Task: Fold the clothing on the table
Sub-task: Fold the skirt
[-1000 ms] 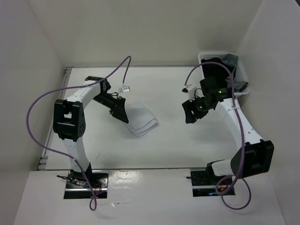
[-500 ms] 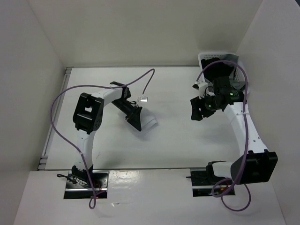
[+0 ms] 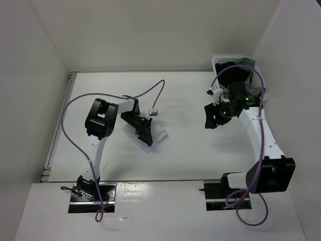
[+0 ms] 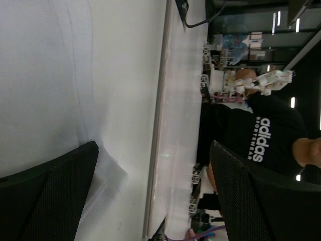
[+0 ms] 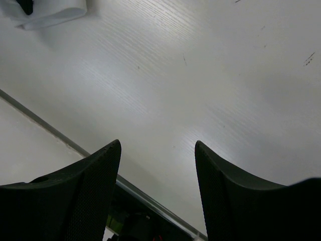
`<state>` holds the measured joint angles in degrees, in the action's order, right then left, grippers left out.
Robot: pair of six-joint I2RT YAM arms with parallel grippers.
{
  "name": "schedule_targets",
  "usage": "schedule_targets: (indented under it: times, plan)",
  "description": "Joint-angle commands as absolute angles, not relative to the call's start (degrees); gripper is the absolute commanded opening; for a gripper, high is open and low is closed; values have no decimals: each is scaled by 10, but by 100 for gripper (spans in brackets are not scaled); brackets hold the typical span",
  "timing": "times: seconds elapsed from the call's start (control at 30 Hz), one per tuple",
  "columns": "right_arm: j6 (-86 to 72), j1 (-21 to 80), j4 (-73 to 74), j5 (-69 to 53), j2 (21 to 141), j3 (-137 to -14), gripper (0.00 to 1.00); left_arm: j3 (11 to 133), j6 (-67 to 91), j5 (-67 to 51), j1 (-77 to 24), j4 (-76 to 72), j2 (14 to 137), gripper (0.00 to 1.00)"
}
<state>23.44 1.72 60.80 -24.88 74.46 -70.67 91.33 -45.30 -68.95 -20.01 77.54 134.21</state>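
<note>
Two grippers open, neither gripping cloth

The left gripper (image 3: 144, 131), jaws spread wide, hangs over the clothing (image 3: 159, 136) just left of frame centre on the table (image 3: 185, 150). From above it hides most of the cloth, and whether a finger touches it is unclear. The right gripper (image 3: 211, 116), right of centre, stands partly open, with bare tabletop showing between its jaws. Its arm cuts off a basket (image 3: 220, 61) at upper right.
</note>
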Motion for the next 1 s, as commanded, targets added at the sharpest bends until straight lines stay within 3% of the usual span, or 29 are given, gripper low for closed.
schedule_targets:
  times: [0.0,0.43,0.73,0.87,0.97]
  plan:
    - [236,13,592,-259,744,-702,66,886,-512,-656,-204,744,1400,98]
    - [236,13,587,-254,722,-697,66,1026,-433,-622,-285,744,1386,98]
    - [236,8,587,-254,686,-697,66,1216,-314,-542,-301,744,1218,100]
    - [229,-8,581,-254,658,-697,70,1284,-261,-500,-258,744,1142,100]
    - [218,-13,567,-236,627,-691,80,1296,-223,-464,-188,737,1073,100]
